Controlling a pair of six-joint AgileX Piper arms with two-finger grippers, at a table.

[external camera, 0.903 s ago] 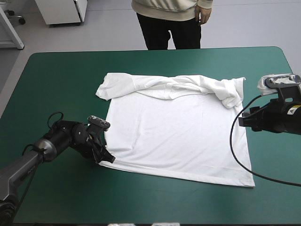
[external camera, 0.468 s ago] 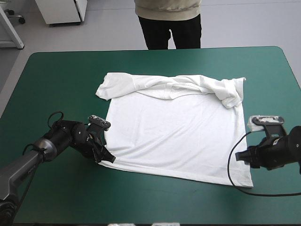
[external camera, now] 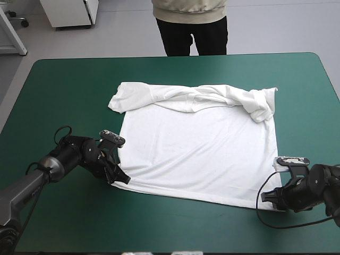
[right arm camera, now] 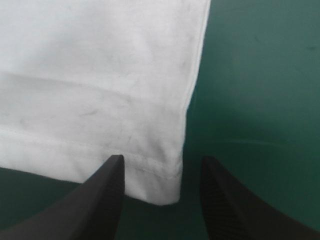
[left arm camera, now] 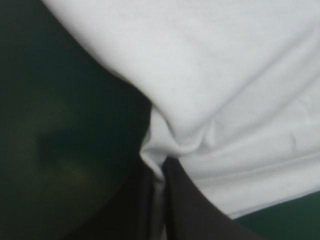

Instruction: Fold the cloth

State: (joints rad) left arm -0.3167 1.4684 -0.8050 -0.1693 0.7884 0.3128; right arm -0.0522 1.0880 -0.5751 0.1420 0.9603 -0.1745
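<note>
The white short-sleeved T-shirt (external camera: 196,154) lay spread flat on the bench with the teal-green cover (external camera: 64,85). Its hem was toward the near edge, and its sleeves and neck end were rumpled into a ridge on the far side.

The left pincer of two broad black fin-shaped fingers (left arm camera: 162,162) was all but closed on the shirt's near left hem corner. A thin strip of white fabric ran down between the two fingers. Just ahead of their tips the cloth was gathered into a small puckered fold, with the stitched hem line running off to one side. Beyond that fold the shirt spread out ahead of the pincer, and bare teal-green cover lay on its other side. In the high view this pincer sat low against the bench at that corner.

The right pincer of the same black fingers (right arm camera: 162,159) stood wide apart and held nothing. The shirt's near right hem corner lay flat just ahead of it, within the gap between the fingertips. One tip sat at the stitched hem, and the other was over bare cover beside the shirt's side edge. Whether either tip touched the cloth could not be told. In the high view it lay low by that corner, tips toward the shirt.
</note>
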